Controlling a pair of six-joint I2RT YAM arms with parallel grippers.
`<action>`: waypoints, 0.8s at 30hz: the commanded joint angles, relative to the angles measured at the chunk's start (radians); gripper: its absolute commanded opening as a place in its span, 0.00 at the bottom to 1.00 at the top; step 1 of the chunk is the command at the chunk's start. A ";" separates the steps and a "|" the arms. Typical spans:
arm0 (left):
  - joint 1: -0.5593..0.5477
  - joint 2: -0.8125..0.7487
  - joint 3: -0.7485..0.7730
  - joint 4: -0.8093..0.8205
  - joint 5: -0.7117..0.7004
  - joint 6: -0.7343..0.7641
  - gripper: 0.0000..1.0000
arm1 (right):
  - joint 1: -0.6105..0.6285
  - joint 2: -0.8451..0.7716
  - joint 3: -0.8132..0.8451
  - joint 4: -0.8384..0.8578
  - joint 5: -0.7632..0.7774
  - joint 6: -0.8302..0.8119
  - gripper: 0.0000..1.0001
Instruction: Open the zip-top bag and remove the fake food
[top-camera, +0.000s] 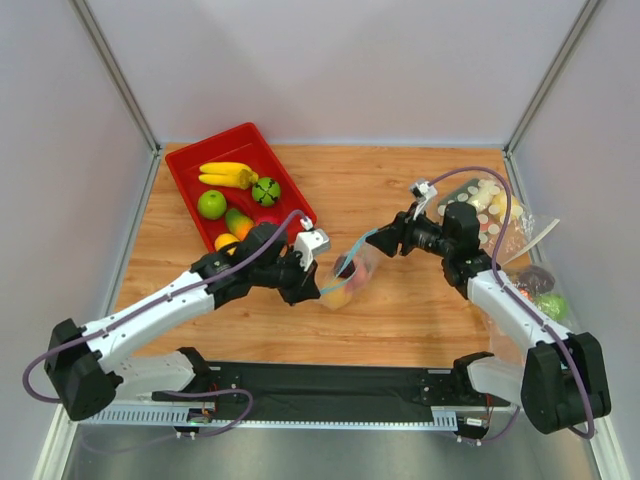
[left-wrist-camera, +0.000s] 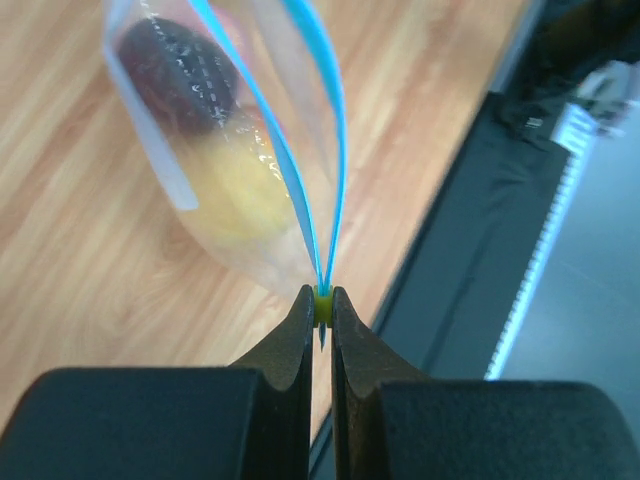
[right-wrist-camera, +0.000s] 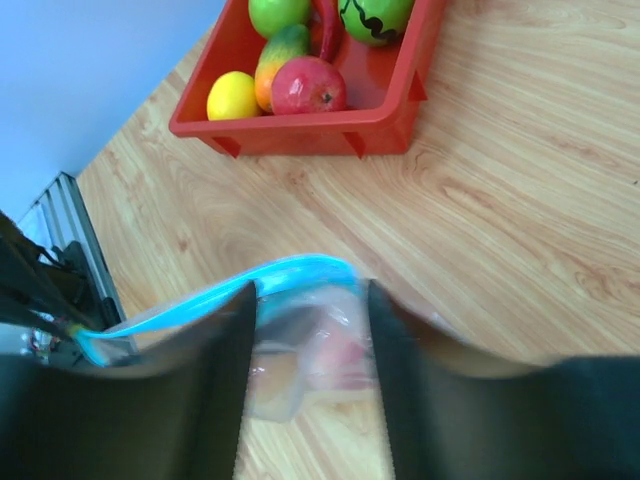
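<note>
The zip-top bag (top-camera: 352, 276) hangs just above the table's middle, its blue zip strip (top-camera: 358, 245) stretched between my two grippers. My left gripper (top-camera: 318, 262) is shut on the strip's near end (left-wrist-camera: 322, 290), where a small yellow-green tab shows between the fingertips. The strip's two halves (left-wrist-camera: 318, 120) spread apart above it. Inside are a dark purple fruit (left-wrist-camera: 178, 75), a yellow-orange fruit (left-wrist-camera: 235, 190) and a pink-red fruit (right-wrist-camera: 345, 352). My right gripper (top-camera: 386, 238) is at the strip's far end, fingers apart (right-wrist-camera: 310, 292), with the bag's top edge (right-wrist-camera: 300, 272) between them, blurred.
A red tray (top-camera: 183, 193) at the back left holds bananas (top-camera: 228, 174), a green apple (top-camera: 211, 204) and other fruit; its wall shows in the right wrist view (right-wrist-camera: 300, 132). A crinkly bag with white discs (top-camera: 492, 208) lies back right. A black mat (top-camera: 330, 380) runs along the near edge.
</note>
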 joint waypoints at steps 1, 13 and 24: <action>-0.044 0.067 0.062 0.020 -0.259 -0.029 0.00 | 0.014 0.009 0.065 -0.063 0.010 0.028 0.56; -0.122 0.173 0.113 0.106 -0.472 -0.106 0.00 | 0.087 -0.124 0.028 -0.357 0.314 0.173 0.65; -0.156 0.164 0.109 0.124 -0.547 -0.150 0.00 | 0.123 -0.246 -0.026 -0.440 0.565 0.196 0.66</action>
